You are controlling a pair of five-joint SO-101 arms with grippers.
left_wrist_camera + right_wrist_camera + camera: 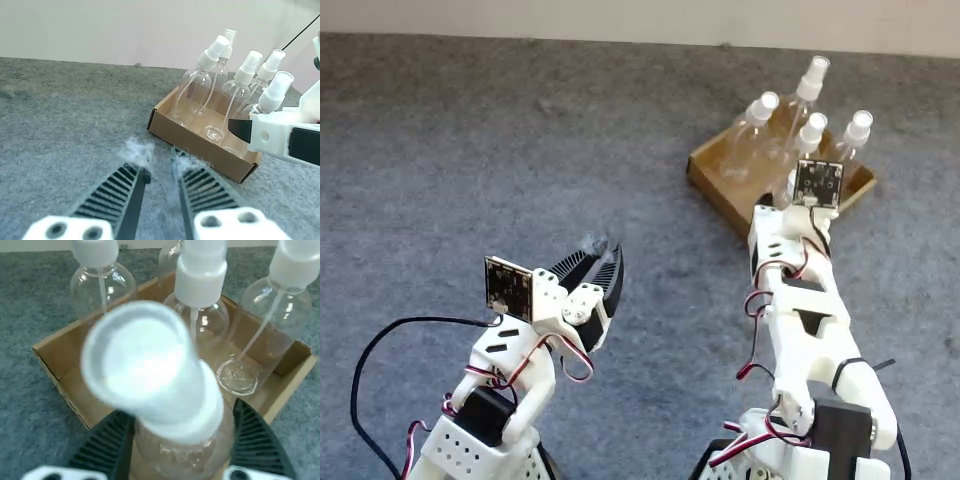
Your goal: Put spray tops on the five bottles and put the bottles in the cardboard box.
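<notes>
Five bottles (200, 85), all wearing spray tops (215, 50). Four stand upright inside the cardboard box (720, 185). The fifth bottle (150, 370) is at the box's near wall, between the opening fingers of the right gripper (180, 440); can't tell if its base touches the box floor. Meanwhile the left gripper (159, 170) holds nothing, jaws slightly apart, over the grey carpet (470, 150), well apart from the box.

5 clear bottles (196, 95), 5 white spray tops (248, 65) — one top per bottle. 1 cardboard box (195, 145). 2 robot arms (800, 320), 2 claws — left claw (159, 170) and right claw (182, 412), one per arm. 1 grey desk (65, 125)
</notes>
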